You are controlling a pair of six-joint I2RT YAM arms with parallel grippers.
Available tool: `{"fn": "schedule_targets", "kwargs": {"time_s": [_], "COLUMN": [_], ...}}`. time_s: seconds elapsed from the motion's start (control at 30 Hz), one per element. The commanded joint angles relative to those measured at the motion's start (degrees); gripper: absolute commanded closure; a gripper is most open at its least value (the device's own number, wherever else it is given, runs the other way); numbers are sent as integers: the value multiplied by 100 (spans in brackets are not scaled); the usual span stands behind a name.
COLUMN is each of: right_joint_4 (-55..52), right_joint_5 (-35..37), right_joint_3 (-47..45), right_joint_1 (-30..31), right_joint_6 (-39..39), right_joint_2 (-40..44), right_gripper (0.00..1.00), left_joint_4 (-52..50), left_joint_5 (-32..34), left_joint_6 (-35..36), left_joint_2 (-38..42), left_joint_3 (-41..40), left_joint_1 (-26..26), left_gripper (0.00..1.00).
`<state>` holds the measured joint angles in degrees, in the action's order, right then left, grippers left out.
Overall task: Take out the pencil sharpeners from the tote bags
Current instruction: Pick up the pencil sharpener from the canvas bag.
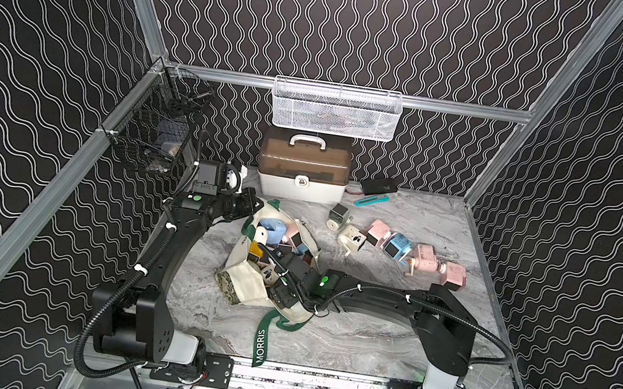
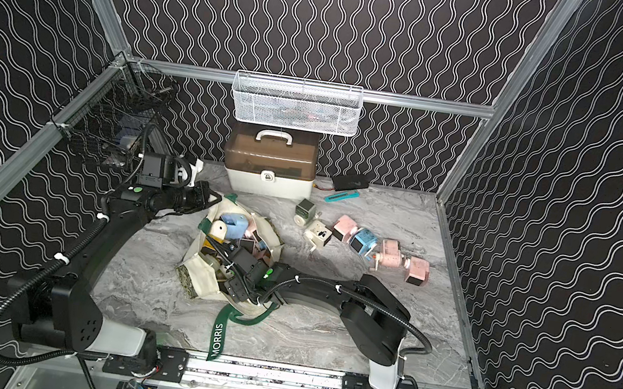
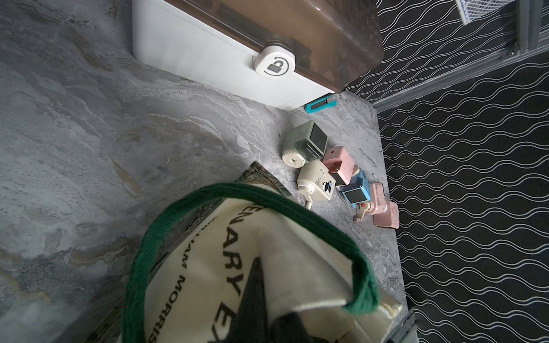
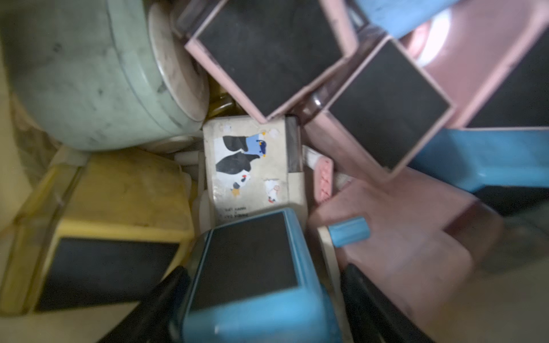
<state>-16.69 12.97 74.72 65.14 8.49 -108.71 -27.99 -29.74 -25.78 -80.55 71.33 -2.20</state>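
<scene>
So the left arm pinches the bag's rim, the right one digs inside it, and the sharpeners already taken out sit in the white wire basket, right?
Not quite. The taken-out sharpeners lie on the table beside the tote bag, not in the white wire basket; both top views show it. The left gripper does pinch the rim; the right gripper is inside.

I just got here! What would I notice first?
A cream tote bag mid-table, stuffed with colourful pencil sharpeners. The left gripper pinches its rim while the right gripper dips inside. More sharpeners lie in a row on the table to its right.
</scene>
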Motion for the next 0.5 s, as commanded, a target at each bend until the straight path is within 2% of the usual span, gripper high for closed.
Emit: {"fn": "schedule_targets", "kwargs": {"time_s": [0.0, 0.17, 0.27, 0.47], "right_joint_4": [-465, -357, -255, 280], "right_joint_5": [-10, -54, 196, 152], "right_joint_3": [133, 78, -25, -452], "right_joint_1": [-19, -19, -15, -19], "right_joint_6": [99, 124, 177, 192], "right_joint_2": [-274, -241, -128, 406], "right_gripper": [22, 29, 34, 42], "left_joint_4": [443, 408, 426, 408], "left_joint_5": [-67, -48, -41, -32], "left_joint_6": [-32, -24, -32, -32], "left_joint_2": [89, 101, 120, 126], "left_joint_3": [65, 65, 56, 56], "left_joint_1": [-9, -9, -9, -9], "left_gripper": [100, 100, 100, 100]}}
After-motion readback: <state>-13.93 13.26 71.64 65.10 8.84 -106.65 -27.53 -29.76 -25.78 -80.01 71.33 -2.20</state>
